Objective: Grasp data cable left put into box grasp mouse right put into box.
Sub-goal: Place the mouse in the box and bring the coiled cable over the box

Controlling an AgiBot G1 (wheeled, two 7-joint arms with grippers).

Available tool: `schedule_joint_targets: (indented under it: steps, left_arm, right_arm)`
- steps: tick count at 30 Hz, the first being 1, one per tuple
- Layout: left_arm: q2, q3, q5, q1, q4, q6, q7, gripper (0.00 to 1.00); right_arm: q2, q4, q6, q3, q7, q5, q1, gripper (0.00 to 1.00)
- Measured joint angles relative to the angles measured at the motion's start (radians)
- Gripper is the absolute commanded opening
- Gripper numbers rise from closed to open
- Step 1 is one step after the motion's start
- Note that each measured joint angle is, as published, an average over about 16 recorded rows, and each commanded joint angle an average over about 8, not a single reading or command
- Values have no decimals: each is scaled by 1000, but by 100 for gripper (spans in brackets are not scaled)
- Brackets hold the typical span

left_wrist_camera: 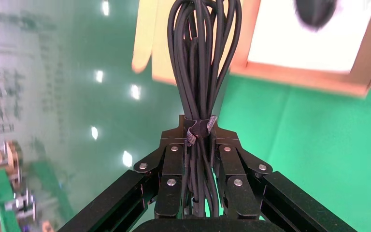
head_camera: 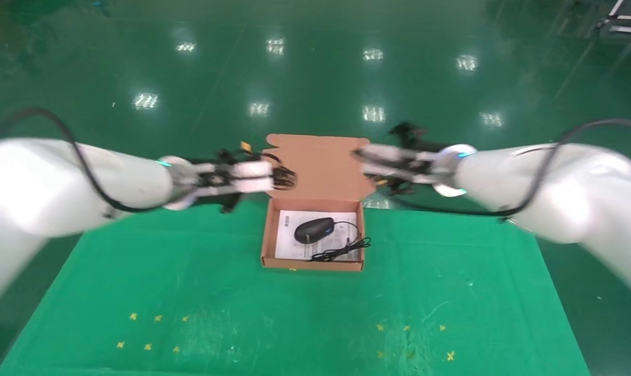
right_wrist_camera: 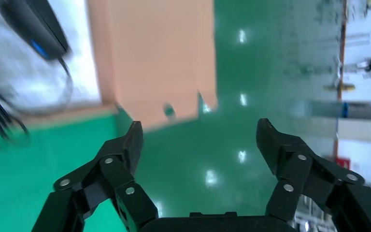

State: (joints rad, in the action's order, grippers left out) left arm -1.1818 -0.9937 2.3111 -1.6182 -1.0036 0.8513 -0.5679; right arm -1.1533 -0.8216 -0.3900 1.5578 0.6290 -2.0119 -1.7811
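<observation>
The orange box (head_camera: pixel 312 264) stands open mid-table with its lid flap (head_camera: pixel 318 167) raised at the back. The black mouse (head_camera: pixel 313 230) lies inside on the white leaflet, and its thin cord (head_camera: pixel 342 250) is bunched at the box's right side. My left gripper (head_camera: pixel 285 178) hovers by the lid's left edge, shut on the looped data cable (left_wrist_camera: pixel 203 63) at its tie (left_wrist_camera: pixel 199 128). The loops point toward the box (left_wrist_camera: pixel 309 78). My right gripper (head_camera: pixel 360 156) is open and empty beside the lid's right edge, above the floor (right_wrist_camera: pixel 200 140). The mouse also shows in the right wrist view (right_wrist_camera: pixel 34 24).
A green mat (head_camera: pixel 190 282) covers the table, with small yellow cross marks (head_camera: pixel 153 331) near the front left and front right. Past the table's far edge is glossy green floor (head_camera: pixel 315 78). Both arms reach in from the sides at lid height.
</observation>
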Motion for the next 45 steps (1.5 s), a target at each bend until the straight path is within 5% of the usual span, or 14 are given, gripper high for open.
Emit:
schedule_joint_targets:
  steps: [20,28,45]
  left_arm:
    - [-184,-129,-113,107,226,-297,133,0]
    - [-192,-201,-175,108,237,-329,148,100]
    - [-189,-204,-178,106,235,-328,149,100]
  right_arm:
    - [310,-340,-165,-37,206,-197,-91,100]
    - [347,-408,-202,-49,263,-256,-94,100]
    - [346,-409,-203,-50,265,-259,-93,100]
